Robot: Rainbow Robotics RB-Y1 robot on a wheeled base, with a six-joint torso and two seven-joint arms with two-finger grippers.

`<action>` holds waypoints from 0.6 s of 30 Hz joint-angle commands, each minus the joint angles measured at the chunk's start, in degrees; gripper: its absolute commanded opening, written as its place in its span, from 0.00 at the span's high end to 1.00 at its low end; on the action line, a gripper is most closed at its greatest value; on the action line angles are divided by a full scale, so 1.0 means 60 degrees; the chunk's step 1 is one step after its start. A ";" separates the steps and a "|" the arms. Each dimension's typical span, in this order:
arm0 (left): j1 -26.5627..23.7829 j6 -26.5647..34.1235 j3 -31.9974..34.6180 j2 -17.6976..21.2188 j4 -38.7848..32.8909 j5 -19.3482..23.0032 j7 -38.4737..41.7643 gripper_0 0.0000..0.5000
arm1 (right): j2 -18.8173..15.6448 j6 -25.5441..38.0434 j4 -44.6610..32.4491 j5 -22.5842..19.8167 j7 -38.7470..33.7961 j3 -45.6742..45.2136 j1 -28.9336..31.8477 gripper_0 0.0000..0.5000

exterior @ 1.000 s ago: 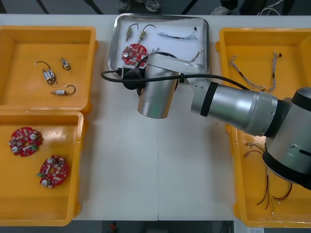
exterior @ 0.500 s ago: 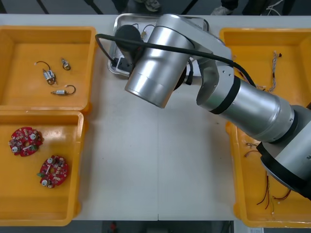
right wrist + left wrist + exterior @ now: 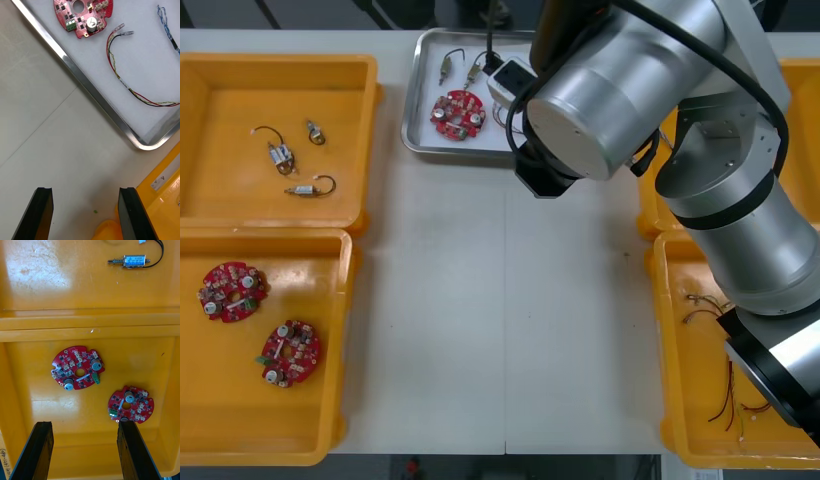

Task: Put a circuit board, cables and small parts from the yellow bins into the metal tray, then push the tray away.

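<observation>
Since metal tray (image 3: 93,93) at table's (image 3: 500,330) 12 o'clock holds circuit board (image 3: 83,17), cables (image 3: 117,75) & small metal parts (image 3: 447,66), push looks next. Right gripper (image 3: 85,190), spread & empty, off its 5 o'clock corner: centre on near rim, push straight. Left gripper (image 3: 84,423) spread over 8 o'clock yellow bin (image 3: 37,401).

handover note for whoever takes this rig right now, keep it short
Right claw: open, empty, over bare table just off a corner of the white-lined metal tray.
Left claw: open, empty, above the yellow plastic bin holding two spare round red boards.
In the tray: one round red circuit board, a red and yellow cable, a twisted blue and white cable, small metal parts.
Loading looks done. Left: push the tray away.
</observation>
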 commanded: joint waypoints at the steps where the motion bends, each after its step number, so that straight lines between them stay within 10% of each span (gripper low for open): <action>1: 0.0187 -0.0100 0.0289 0.0451 -0.0203 0.0074 -0.0487 0.00 | 0.0097 0.0040 -0.0915 -0.0078 -0.0800 -0.1165 0.0627 0.00; 18: 0.0187 -0.0100 0.0289 0.0451 -0.0203 0.0074 -0.0487 0.00 | -0.2334 0.0040 -0.2423 -0.2949 -0.1474 -0.5047 0.4011 0.00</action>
